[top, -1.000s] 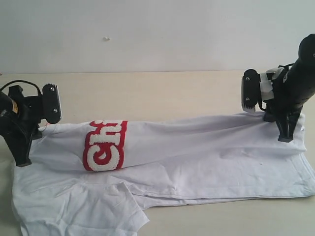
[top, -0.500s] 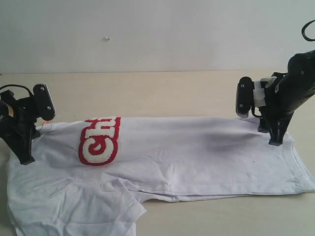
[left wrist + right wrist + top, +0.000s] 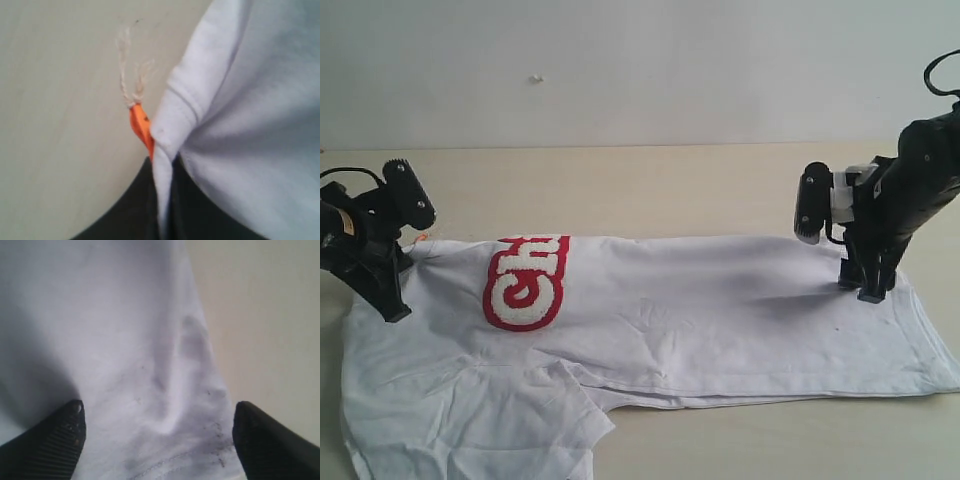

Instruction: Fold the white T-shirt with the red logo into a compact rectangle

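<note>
On the bench [image 3: 650, 190], left gripper [image 3: 393, 308] clamped on white T-shirt [image 3: 720, 310] collar beside orange tag [image 3: 141, 125], right gripper [image 3: 157, 440] spread wide over hem, red logo [image 3: 527, 283] nearer left

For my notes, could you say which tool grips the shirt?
The left tool, shut on the white T-shirt by its orange tag; the right tool is open.
</note>
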Available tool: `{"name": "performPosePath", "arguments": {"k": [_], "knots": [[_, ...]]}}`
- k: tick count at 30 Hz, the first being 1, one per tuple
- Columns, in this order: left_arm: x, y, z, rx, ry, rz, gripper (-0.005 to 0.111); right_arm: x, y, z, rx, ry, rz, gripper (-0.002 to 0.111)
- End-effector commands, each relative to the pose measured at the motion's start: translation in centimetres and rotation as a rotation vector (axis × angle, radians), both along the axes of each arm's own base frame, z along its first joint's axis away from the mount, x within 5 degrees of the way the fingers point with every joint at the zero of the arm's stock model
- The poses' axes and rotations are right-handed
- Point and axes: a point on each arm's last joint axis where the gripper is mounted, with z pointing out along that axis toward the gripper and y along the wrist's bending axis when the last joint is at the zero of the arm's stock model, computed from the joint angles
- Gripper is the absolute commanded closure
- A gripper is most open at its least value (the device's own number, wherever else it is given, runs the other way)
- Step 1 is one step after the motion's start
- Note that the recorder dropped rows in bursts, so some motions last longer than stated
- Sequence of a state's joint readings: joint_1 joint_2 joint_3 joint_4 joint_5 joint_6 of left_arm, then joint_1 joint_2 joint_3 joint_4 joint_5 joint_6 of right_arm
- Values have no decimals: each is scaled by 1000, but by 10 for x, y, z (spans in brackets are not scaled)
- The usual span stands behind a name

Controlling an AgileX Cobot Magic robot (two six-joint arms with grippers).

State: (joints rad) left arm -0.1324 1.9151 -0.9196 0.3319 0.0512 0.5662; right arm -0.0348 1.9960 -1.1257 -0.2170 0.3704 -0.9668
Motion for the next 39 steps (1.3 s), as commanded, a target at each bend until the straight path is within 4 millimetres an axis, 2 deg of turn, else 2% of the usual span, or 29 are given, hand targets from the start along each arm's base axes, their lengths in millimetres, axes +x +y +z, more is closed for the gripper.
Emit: {"name": "performPosePath", "arguments": {"k": [1,8,17,20,26,35,39], "knots": [[1,1,0,-24,-12,23,107,-1,0,-12,16,33,-35,32],[2,7,0,-22,-20,33,107,-3,0,-30,15,83,-35,36],[6,54,2,-33,-43,171,107,-6,-1,-48,11,142,-34,36],[5,63,2,-36,-44,201,107,-6,-1,-52,11,154,-34,36],[8,62,4,-47,-78,191,107,-7,-1,-53,11,160,-34,36],[7,62,3,-120,-63,294,107,-7,-1,-53,12,162,-38,36],[5,62,1,-120,-31,318,100,-7,-1,-53,12,162,-38,36]]}}
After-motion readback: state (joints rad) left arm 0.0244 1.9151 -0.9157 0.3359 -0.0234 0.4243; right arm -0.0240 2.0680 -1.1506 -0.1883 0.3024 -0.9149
